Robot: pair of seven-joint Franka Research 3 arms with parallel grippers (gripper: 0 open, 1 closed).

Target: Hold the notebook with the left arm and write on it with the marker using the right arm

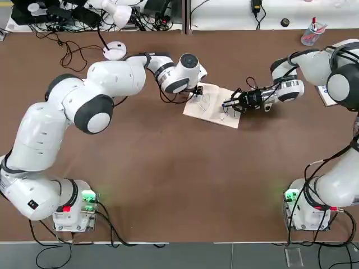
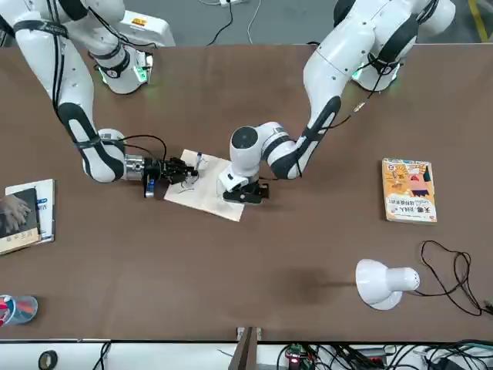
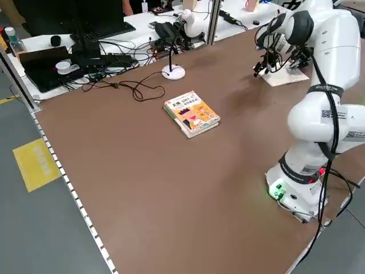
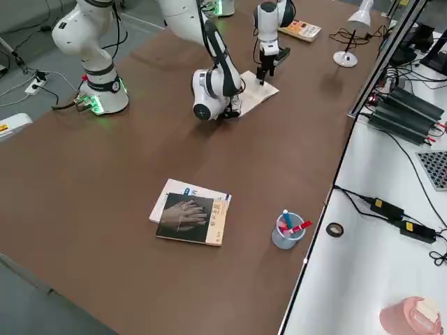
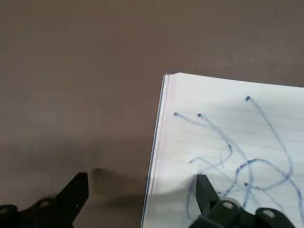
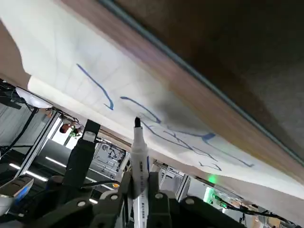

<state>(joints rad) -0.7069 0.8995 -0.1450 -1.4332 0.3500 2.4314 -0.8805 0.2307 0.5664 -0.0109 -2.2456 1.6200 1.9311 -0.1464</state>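
1. Brown table (image 1: pixel 168 185) surface is seen under everything; the notebook (image 1: pixel 212 105) is laid open near the middle of it, white pages up, blue scribbles marked across them.
2. Left tool (image 5: pixel 142 204) is brought down at the notebook's edge on the robot's left. Its fingers are spread, one finger (image 5: pixel 209 197) set on the page, the other on bare table just beside the booklet. The notebook is pinned, not pinched.
3. Right tool (image 1: pixel 238 102) is held level and low over the notebook's opposite side. Its fingers are pressed together on the marker (image 6: pixel 138 156), which is gripped by its white barrel.
4. Marker's dark tip is pointed at the page among the blue lines. Whether the tip touches the paper cannot be told.
5. Both tools are seen at the notebook from opposite sides, near each other but apart.
6. Orange-yellow cartoon-cover book (image 2: pixel 409 190) is noted flat on the table, well apart from the notebook, on the left arm's side.
7. Dark-covered book with a hand picture (image 4: pixel 191 218) is noted on the right arm's side, stacked on a lighter book, also well apart.
8. Clear cup (image 4: pixel 286 230) with red-topped pens is placed near the far table edge, beside the dark book.
9. White desk lamp (image 2: pixel 383 282) is recorded at the far edge, its cable looped alongside.
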